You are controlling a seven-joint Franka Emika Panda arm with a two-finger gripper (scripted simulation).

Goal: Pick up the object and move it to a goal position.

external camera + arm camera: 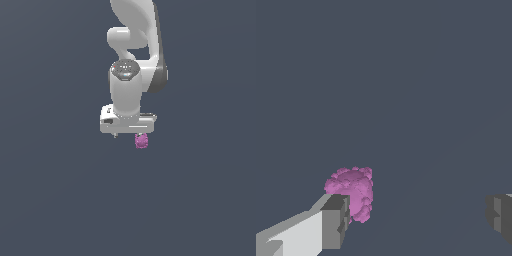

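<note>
The object (142, 141) is a small magenta-pink bumpy blob just under the white gripper hand, toward the exterior view's right. In the wrist view the object (353, 192) sits partly hidden behind one grey fingertip (336, 220). The other fingertip (501, 217) is far from it, with a wide gap between. My gripper (418, 220) is open and not closed on the object. In the exterior view the gripper (128, 136) points straight down, and its fingers are mostly hidden under the hand.
A plain dark grey-blue surface fills both views. The white arm (131, 75) rises from the gripper toward the top of the exterior view. No goal marker shows.
</note>
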